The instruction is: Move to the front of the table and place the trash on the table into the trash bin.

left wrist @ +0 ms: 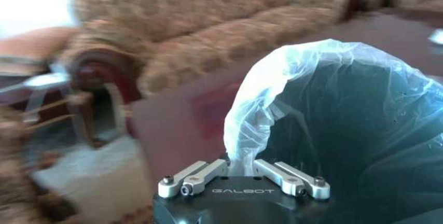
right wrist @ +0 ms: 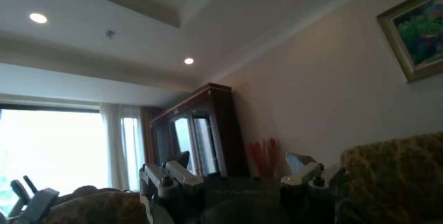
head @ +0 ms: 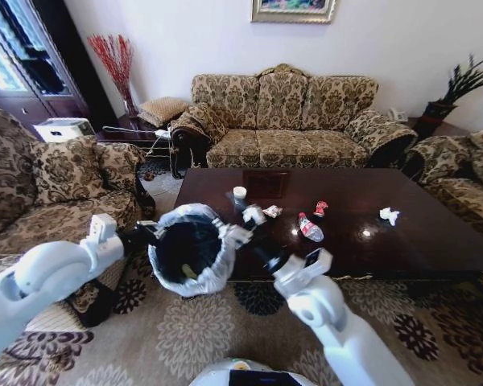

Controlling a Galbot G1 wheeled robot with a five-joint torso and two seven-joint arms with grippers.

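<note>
The trash bin [head: 187, 251], black with a translucent white liner, hangs in front of the table's [head: 435, 241] near left corner. My left gripper [head: 147, 234] is shut on its rim; the left wrist view shows the gripper [left wrist: 240, 163] pinching the liner of the bin [left wrist: 346, 130]. A small yellow scrap lies inside the bin. Trash on the table: a white paper cup [head: 240, 194], a red-white wrapper [head: 272, 211], a clear bottle [head: 310, 227], a red scrap [head: 320, 208] and a crumpled tissue [head: 389, 214]. My right gripper [head: 251, 243] is open by the bin's right rim, and the gripper [right wrist: 239, 159] points upward, empty.
Patterned sofas stand behind the table [head: 286, 112], on the left [head: 56, 185] and at the right [head: 463, 173]. A potted plant [head: 451, 96] is at the back right. A dark cabinet [head: 32, 56] and red twigs in a vase [head: 117, 64] stand at the back left. Patterned carpet [head: 201, 338] lies in front.
</note>
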